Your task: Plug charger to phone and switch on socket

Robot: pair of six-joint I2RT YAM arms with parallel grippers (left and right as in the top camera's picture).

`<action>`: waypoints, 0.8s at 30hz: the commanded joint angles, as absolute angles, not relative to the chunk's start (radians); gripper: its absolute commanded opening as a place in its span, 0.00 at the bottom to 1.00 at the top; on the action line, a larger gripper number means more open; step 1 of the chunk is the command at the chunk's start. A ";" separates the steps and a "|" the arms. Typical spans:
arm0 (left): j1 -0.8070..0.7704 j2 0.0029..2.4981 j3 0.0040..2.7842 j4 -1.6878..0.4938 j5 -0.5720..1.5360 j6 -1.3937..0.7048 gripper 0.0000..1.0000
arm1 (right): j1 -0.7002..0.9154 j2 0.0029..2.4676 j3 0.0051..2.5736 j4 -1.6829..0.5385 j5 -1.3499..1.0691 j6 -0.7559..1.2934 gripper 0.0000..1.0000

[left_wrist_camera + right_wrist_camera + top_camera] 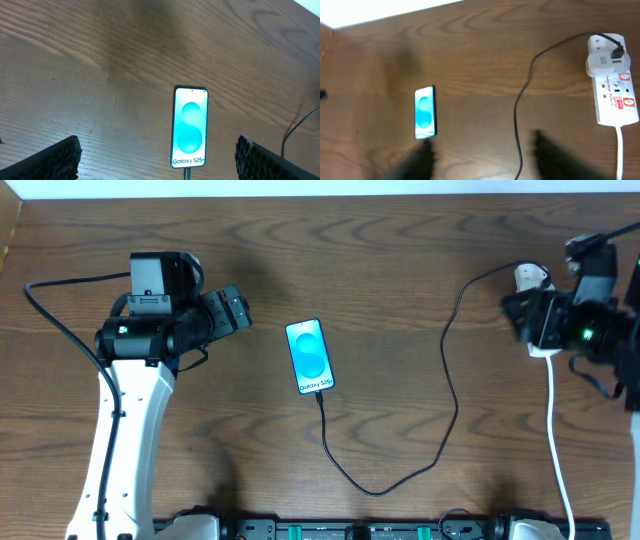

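Overhead: slim blue-screened smartphone (309, 356) sits mid-table, thin black charger cable (452, 380) plugged in so it charges, running to the white power strip (615, 97). Left gripper (238, 310) and right gripper (487, 159) are both spread, empty.

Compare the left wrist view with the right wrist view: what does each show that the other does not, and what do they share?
Left wrist only: the open left gripper and readable "Galaxy S25" lettering on the phone. Right wrist only: the white power strip with the charger's white plug in it, and the right gripper, blurred. Both: the lit phone, the black cable and the wooden table.
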State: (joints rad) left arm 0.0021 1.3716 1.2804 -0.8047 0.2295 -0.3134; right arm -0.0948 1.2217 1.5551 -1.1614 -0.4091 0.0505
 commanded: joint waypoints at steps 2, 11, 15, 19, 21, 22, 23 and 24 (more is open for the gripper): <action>0.006 1.367 1.285 -0.807 0.216 -0.304 0.98 | -0.035 1.173 1.558 -1.203 -0.343 0.022 0.99; 0.006 1.367 1.285 -0.807 0.216 -0.304 0.98 | -0.029 1.163 1.557 -1.254 -0.342 0.021 0.99; 0.006 1.367 1.285 -0.807 0.216 -0.304 0.98 | -0.030 1.163 1.557 -1.276 -0.304 0.020 0.99; 0.006 1.367 1.285 -0.807 0.216 -0.304 0.98 | -0.030 1.163 1.557 -1.279 -0.278 0.017 0.99; 0.006 1.367 1.285 -0.807 0.216 -0.304 0.98 | -0.030 1.163 1.557 -1.274 -0.272 0.001 0.99; 0.006 1.367 1.285 -0.807 0.216 -0.304 0.98 | -0.030 1.164 1.557 -1.270 -0.270 -0.009 0.99; 0.006 1.367 1.285 -0.807 0.216 -0.304 0.98 | -0.030 1.164 1.557 -1.263 -0.266 -0.018 0.99; 0.006 1.367 1.285 -0.807 0.216 -0.304 0.98 | -0.030 1.165 1.552 -1.246 -0.266 -0.025 0.99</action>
State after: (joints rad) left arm 0.0021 1.3716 1.2804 -0.8047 0.2295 -0.3134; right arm -0.0349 1.1675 1.5547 -1.2652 -0.2882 0.0189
